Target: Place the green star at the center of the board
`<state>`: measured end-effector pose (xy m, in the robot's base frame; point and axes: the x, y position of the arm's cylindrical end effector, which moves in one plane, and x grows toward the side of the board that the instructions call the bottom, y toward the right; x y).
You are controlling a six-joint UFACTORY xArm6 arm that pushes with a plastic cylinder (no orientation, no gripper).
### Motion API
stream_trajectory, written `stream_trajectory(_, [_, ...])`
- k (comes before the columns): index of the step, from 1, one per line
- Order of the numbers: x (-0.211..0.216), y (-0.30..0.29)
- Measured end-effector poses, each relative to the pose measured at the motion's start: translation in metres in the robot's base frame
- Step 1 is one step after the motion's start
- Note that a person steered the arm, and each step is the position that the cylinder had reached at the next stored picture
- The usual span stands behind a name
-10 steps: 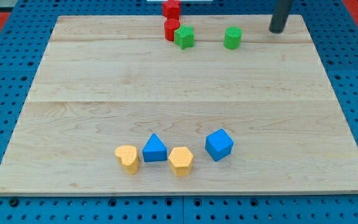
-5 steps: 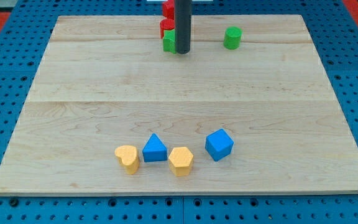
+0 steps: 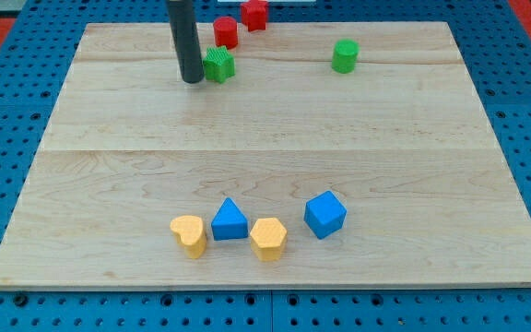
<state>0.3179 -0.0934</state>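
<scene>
My tip (image 3: 192, 79) sits near the top of the board (image 3: 109, 138), touching the left side of the green star (image 3: 218, 64). A red cylinder (image 3: 226, 32) is just above the star. I have no gripper, only a rod. The green cylinder (image 3: 344, 56) stands well apart, to the right.

Setting: robotics lab bench; pale wooden table (image 3: 275, 138) laid over blue perforated mounting panel (image 3: 7, 101) showing past every table edge
</scene>
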Motion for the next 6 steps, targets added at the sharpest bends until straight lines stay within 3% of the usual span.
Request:
stream_trajectory(1, [-0.054, -0.043])
stream_trajectory(2, [-0.077, -0.01])
stream_trajectory(3, [-0.041, 0.036])
stream_trajectory(5, [0.078, 0.119])
stream_trajectory(6, [0.107, 0.102])
